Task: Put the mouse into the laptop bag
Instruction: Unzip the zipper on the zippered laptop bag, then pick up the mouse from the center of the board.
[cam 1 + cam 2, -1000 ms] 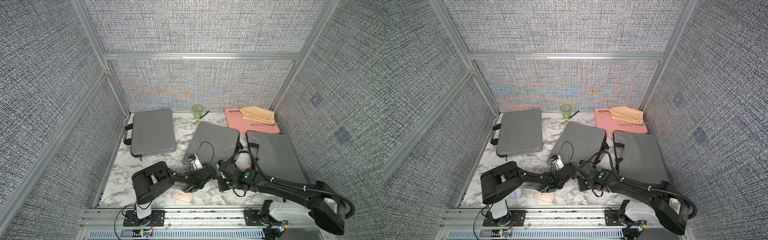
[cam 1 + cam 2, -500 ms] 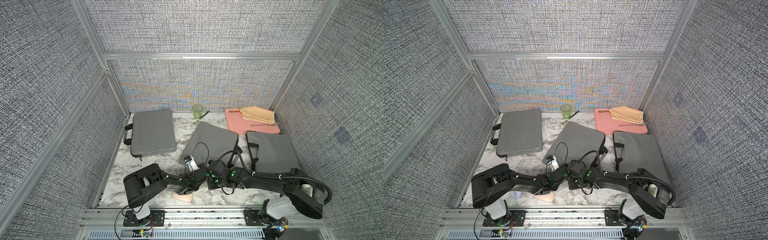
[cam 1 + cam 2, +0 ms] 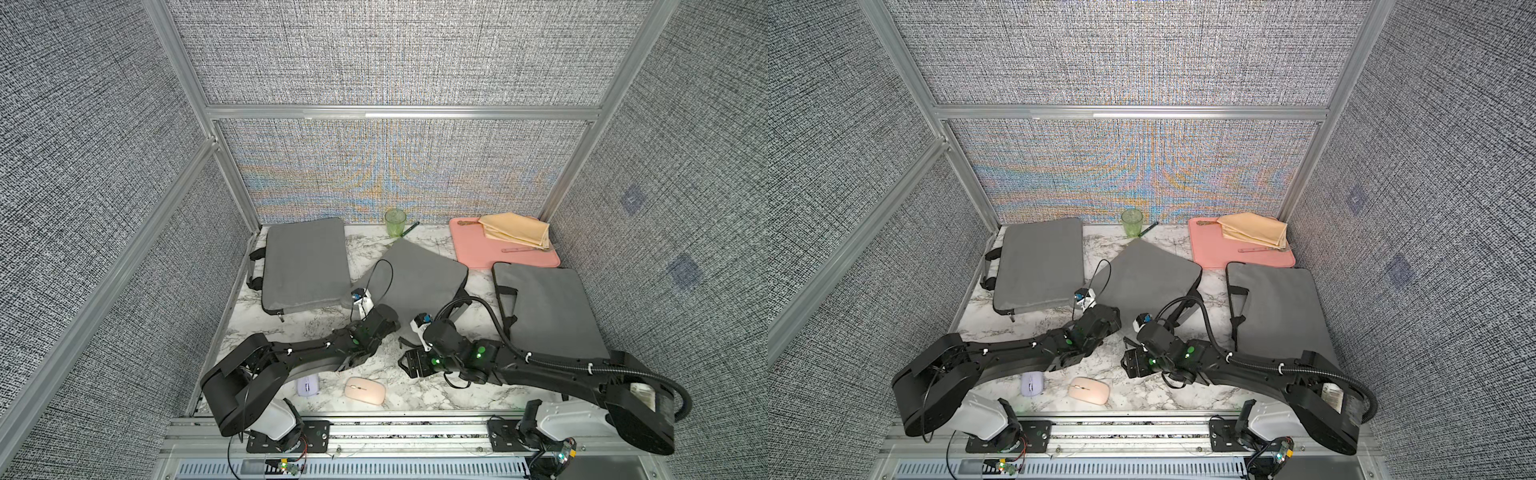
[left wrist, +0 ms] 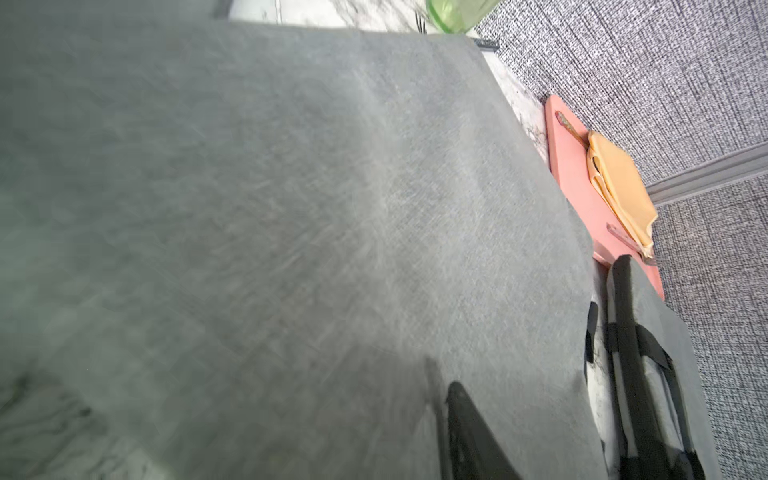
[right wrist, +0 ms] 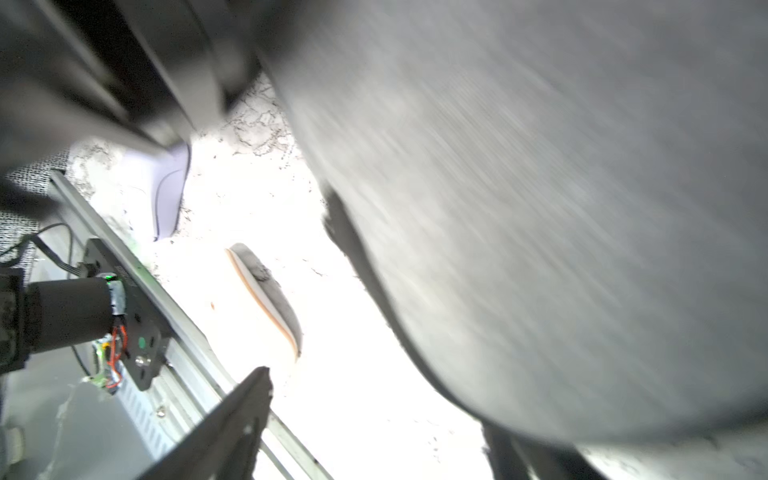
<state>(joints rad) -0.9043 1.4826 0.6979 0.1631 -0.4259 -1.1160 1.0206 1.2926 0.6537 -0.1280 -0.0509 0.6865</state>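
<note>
Nearest, the pink mouse [image 3: 365, 390] and a lilac mouse [image 3: 308, 384] lie free on the marbled table [image 3: 419, 401]. They are smooth, flat plastic pebbles within either arm's reach, neither yet bagged. Just beyond, the left gripper [image 3: 388, 318] and right gripper [image 3: 409, 362] sit low at the near edge of the middle bag [image 3: 419, 278], probably to work its opening (the right gripper's fingers are spread wide; the left wrist view shows one finger only, so I cannot tell whether the left gripper's are spread, pressed together or pinching). That bag is soft grey woven fabric with black strap handles and lies skewed. The left bag [image 3: 305, 262] and right bag [image 3: 548, 311] flank it, lying flat. Farthest are a translucent green cup [image 3: 395, 222] and a pink mat [image 3: 478, 253] bearing a folded yellow cloth [image 3: 515, 230].
</note>
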